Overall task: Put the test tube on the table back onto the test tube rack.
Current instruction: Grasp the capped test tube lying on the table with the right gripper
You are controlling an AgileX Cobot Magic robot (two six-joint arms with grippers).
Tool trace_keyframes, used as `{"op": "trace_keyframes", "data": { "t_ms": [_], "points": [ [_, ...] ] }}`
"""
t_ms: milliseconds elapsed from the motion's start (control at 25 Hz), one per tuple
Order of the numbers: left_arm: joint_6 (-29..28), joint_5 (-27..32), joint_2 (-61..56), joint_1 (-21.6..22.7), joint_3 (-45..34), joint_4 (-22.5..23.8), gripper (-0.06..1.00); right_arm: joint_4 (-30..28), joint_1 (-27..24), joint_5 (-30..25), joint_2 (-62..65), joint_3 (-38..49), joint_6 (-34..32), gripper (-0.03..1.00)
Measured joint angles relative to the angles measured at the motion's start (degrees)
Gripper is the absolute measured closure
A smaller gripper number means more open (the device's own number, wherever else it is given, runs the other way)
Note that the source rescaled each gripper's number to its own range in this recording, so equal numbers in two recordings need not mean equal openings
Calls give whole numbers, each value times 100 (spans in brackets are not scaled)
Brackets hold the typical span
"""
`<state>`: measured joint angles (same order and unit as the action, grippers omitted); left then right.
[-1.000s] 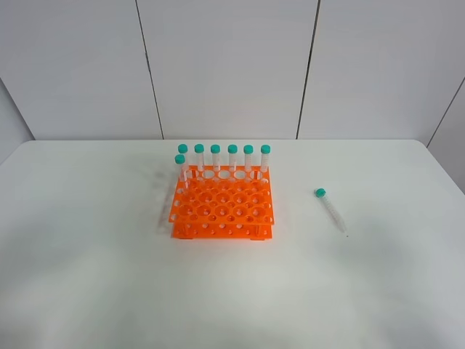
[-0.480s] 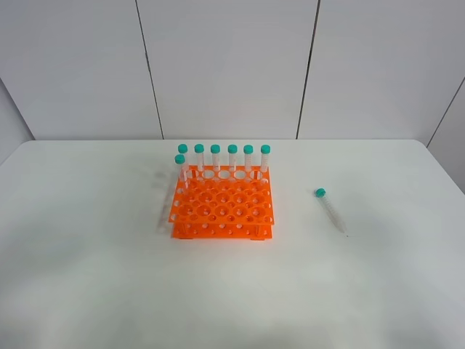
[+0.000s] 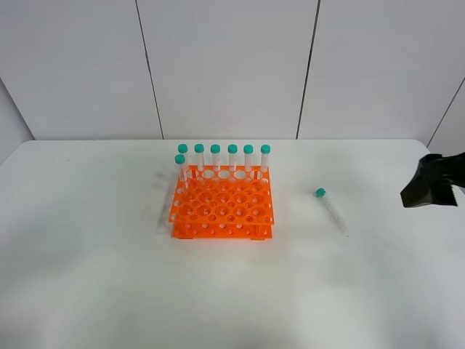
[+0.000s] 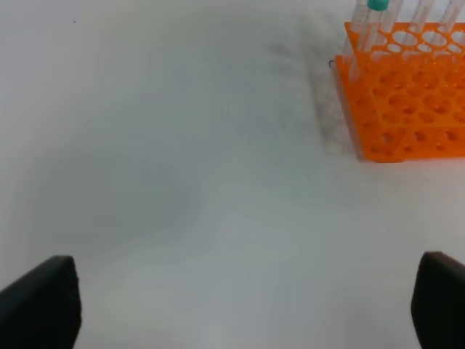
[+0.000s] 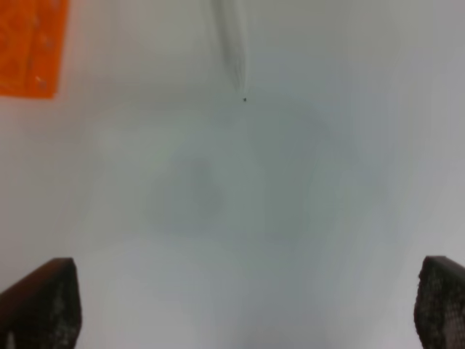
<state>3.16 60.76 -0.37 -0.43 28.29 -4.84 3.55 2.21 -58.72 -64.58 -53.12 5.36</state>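
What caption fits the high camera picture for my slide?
One test tube lies on the white table right of the orange test tube rack, right arm at the edge.

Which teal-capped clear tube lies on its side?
The lone tube on the white table, right of the orange rack; the other seven stand upright in it.

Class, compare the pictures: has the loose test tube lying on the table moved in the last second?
No. The test tube lies at the same spot and slant, to the right of the test tube rack, with its cap at the far end.
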Motion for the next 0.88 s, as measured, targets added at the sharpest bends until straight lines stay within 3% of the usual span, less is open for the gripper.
{"op": "trace_keyframes", "data": {
  "t_ms": [400,880],
  "points": [
    [0,0,0,0,0,0,-6,0,0,33,-2761,-1473,478,-3],
    [0,0,0,0,0,0,-6,-13,104,1148,-4174,-1791,780,-3]
  ]
}}
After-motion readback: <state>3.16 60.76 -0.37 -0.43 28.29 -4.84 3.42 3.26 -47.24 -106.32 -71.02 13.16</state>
